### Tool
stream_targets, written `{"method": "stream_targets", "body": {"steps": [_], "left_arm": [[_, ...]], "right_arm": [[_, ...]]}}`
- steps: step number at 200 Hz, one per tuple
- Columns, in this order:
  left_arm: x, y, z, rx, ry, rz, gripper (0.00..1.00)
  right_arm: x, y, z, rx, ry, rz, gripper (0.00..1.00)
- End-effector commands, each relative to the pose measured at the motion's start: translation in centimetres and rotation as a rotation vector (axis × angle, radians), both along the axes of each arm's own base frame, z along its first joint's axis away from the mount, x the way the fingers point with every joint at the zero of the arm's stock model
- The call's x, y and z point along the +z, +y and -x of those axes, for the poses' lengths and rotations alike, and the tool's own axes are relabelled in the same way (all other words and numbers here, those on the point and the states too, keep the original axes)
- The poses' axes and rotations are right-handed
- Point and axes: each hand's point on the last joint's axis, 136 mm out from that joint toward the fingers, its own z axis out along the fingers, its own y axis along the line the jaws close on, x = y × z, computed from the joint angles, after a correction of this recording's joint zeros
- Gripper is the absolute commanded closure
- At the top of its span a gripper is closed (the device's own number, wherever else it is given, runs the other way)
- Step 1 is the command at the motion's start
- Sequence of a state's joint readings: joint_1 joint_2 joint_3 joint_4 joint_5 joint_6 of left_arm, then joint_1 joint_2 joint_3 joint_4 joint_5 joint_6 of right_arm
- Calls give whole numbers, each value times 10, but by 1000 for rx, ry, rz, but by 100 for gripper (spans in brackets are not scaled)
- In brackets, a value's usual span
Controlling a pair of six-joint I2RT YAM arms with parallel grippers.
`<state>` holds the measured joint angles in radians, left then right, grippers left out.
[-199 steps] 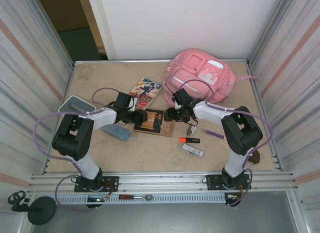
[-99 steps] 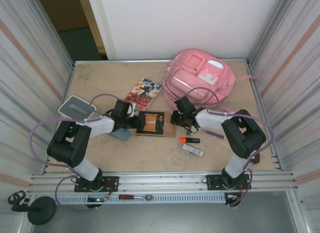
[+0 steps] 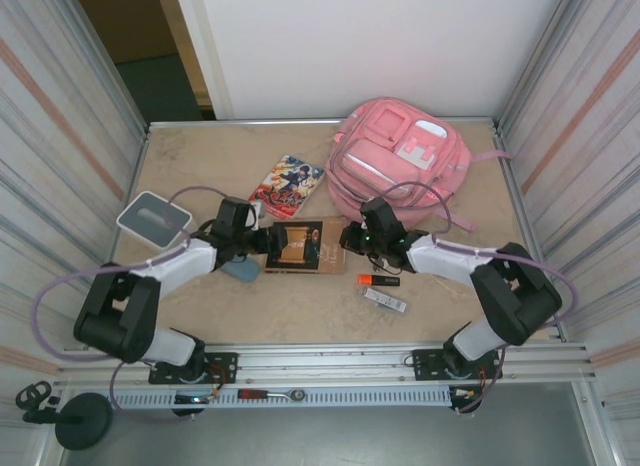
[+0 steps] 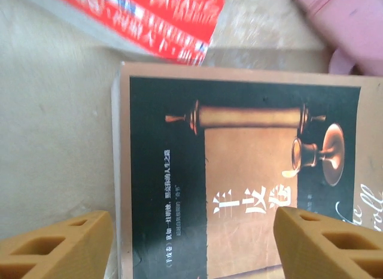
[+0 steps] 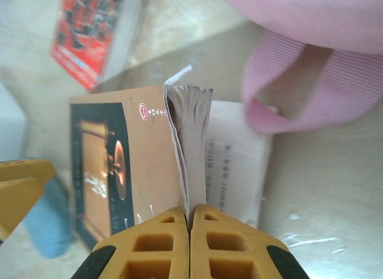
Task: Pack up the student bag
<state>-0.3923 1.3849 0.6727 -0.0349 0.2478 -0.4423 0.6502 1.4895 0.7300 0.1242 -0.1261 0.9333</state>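
The student bag, a large pink backpack, lies at the back right; one pink strap loops near the book. A brown and black book lies flat between both grippers. My right gripper is at the book's right edge. Its jaws are shut on a thin sheaf of lifted pages. My left gripper is at the book's left end. It stands open, its fingers spread over the book's cover without gripping it.
A colourful comic lies behind the book, a blue case under the left arm, and a grey-white box at the left. An orange highlighter and a white packet lie in front of the right gripper. Corrugated walls close both sides.
My right gripper has gone from open to shut on the book's right-edge pages. Both arms have risen slightly over the table. My left gripper narrowed, then opened wide again.
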Motion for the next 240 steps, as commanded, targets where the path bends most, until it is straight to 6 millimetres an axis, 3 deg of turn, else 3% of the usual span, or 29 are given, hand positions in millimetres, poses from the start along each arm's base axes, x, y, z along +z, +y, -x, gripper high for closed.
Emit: {"method": "stream_targets", "body": {"steps": [1, 34, 72, 96, 107, 132, 164, 202, 219, 240], "left_arm": [[25, 16, 5, 81, -64, 14, 22], [43, 18, 29, 167, -86, 189, 15], [37, -3, 57, 227, -24, 412, 9], [33, -14, 65, 192, -37, 356, 8], [35, -10, 62, 173, -62, 275, 8], [37, -4, 48, 108, -106, 79, 11], [19, -11, 25, 46, -39, 36, 16], [-13, -7, -1, 37, 34, -49, 28], [-22, -20, -5, -13, 72, -26, 34], [-29, -38, -4, -65, 94, 11, 42]], "right_arm": [[57, 0, -16, -141, -104, -184, 100], [71, -13, -21, -279, -121, -270, 100], [71, -15, -23, -353, -132, -323, 100], [63, -8, -26, -247, -149, -158, 100], [52, -9, -23, -173, -136, -23, 100], [20, -17, -13, 18, -70, 250, 65], [-19, -4, -3, 160, 66, 251, 44], [-48, -5, -9, 164, 125, 288, 36], [-57, -2, -10, 176, 141, 292, 36], [-59, 15, -9, 217, 144, 222, 38]]}}
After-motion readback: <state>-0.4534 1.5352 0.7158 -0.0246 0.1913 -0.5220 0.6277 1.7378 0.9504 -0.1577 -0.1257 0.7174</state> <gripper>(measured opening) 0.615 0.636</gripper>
